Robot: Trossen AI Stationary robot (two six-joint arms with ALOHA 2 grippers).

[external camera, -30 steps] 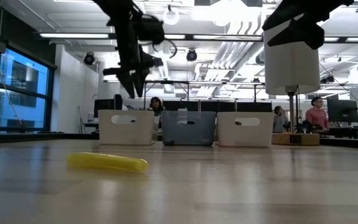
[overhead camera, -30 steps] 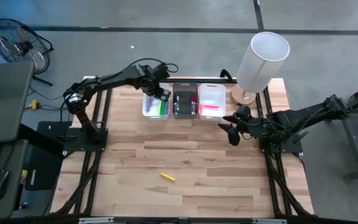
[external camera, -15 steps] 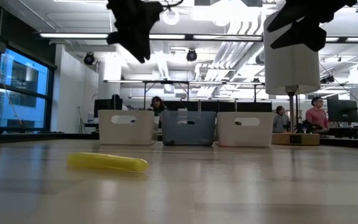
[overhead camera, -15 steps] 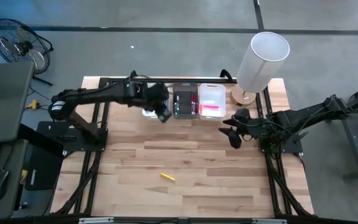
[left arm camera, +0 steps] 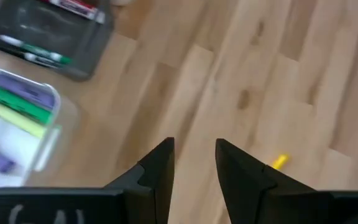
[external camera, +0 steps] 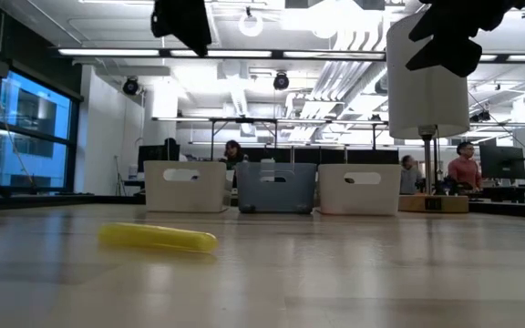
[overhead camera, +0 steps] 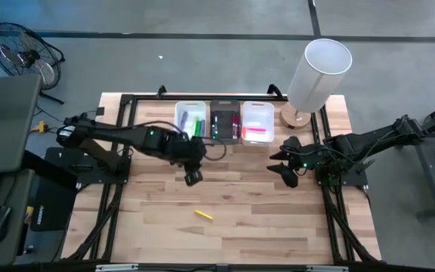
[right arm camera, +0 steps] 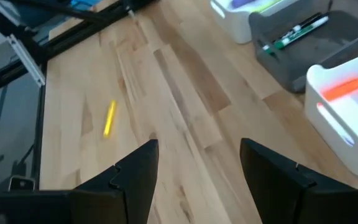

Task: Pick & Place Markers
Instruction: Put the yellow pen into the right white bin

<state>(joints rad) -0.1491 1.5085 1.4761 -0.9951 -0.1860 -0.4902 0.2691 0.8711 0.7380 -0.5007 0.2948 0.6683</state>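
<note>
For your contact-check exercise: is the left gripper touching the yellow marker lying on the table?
Apart. In the high view, bare wood separates the left gripper from the yellow marker.

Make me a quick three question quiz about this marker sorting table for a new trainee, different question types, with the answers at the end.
1. True or false: the yellow marker lies inside one of the bins.
2. Multiple choice: what sits between the two white bins? A) a lamp B) the dark bin C) a fan
3. Fill in: the left end effector hangs empty over the bare ____ of the table.

Key
1. False. It lies loose on the table, on its near half, apart from all the bins.
2. B. The left white bin and right white bin flank it.
3. Wood. Its jaws stand apart with nothing between them. The right end effector waits open by the right white bin.
</note>
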